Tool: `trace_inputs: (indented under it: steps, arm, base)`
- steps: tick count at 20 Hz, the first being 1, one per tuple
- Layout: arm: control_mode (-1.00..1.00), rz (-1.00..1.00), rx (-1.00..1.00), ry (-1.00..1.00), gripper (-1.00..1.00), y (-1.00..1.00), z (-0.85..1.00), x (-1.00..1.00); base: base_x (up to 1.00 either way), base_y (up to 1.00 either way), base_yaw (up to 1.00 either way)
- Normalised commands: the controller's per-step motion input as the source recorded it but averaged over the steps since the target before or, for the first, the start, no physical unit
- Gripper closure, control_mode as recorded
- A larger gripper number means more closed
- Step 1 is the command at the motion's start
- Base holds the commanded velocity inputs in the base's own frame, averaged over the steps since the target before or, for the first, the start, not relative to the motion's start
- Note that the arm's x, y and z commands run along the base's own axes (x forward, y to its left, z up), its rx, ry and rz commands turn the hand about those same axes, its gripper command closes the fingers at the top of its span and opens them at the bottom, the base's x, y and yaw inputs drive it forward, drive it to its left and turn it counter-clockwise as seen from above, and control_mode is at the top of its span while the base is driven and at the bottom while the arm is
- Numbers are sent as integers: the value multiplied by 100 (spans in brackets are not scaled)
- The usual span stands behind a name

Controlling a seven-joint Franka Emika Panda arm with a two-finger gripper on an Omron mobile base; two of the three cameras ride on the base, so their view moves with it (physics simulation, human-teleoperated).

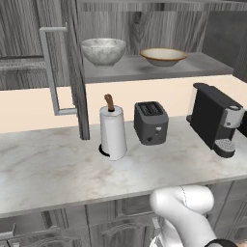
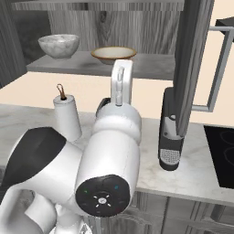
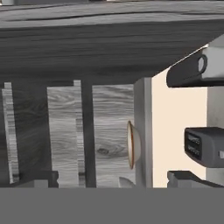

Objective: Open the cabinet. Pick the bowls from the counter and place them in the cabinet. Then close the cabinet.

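The cabinet (image 1: 144, 29) is standing open on the wall above the table (image 1: 58, 164), both of its dark wood-grain doors swung outward. In the left base view the left door (image 1: 75, 67) is showing edge-on with its long grey bar handle (image 1: 50, 72) sticking out to the left; in the right base view the right door (image 2: 192, 64) is hanging in front of the coffee machine (image 2: 170, 137), its handle (image 2: 219, 68) pointing right.

Both bowls are sitting on the grey shelf (image 1: 202, 65) inside the cabinet. The speckled grey-white bowl (image 1: 103, 51) is resting upright on the left part of the shelf, and the tan bowl (image 1: 163, 56) with the brown rim is lying to its right, apart from it.

On the table below, a paper towel roll (image 1: 113, 131) is standing upright on its holder, a dark grey toaster (image 1: 151, 122) is sitting just to its right, and the black coffee machine is standing farther right, near the wall.

The white arm (image 2: 109, 151) is rising in the near foreground of the right base view, reaching up to the height of the cabinet shelf, in front of it. In the hand view the picture is rolled sideways: the tan bowl is appearing edge-on against the wood-grain back of the cabinet, and the toaster is showing at the right edge. The hand (image 3: 113, 179) is pointing toward the cabinet with its two dark fingertips (image 3: 39, 178) spread wide apart, holding nothing.
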Motion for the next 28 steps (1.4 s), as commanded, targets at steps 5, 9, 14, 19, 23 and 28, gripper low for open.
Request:
trace_inputs:
  steps: [5,9,14,19,23,28]
  arm:
    - [-100,0,0,0,-100,-52,0,-15]
    - [-100,0,0,0,-100,-48,0,0]
    - [-100,0,0,0,-100,-57,-2,0]
    - [-100,0,0,0,-100,-43,-7,3]
    - [-100,0,0,0,-100,-41,-15,17]
    - [-100,0,0,0,-100,-33,-15,18]
  base:
    - [0,0,0]
    - [0,0,0]
    - [0,0,0]
    - [0,0,0]
    - [0,0,0]
    - [0,0,0]
